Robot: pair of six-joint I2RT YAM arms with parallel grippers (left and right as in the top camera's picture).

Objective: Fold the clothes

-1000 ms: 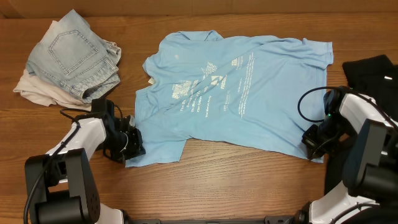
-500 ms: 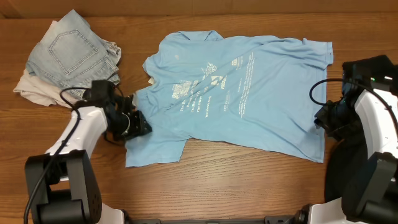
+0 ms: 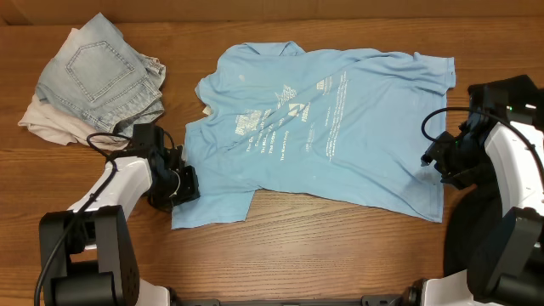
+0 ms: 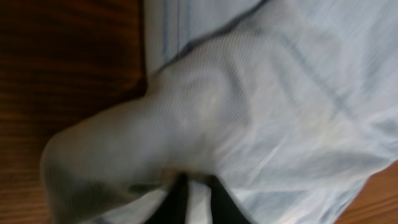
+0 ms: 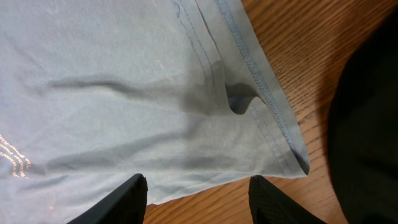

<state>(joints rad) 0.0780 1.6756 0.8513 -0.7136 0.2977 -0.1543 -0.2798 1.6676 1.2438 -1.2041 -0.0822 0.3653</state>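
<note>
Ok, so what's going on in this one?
Two robot arms are working on a sky-blue T-shirt spread print-up on the table, not yet folded. The left gripper is at its lower-left corner and appears shut on bunched cloth. The right gripper is open over the hem on the opposite side. Denim shorts on a beige cloth and a black garment lie off to the sides.

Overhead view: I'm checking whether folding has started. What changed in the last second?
The right claw slid along the T-shirt's right edge, away from its near corner. The left claw went toward the shorts, then came back partway. The T-shirt and shorts lie unchanged.
</note>
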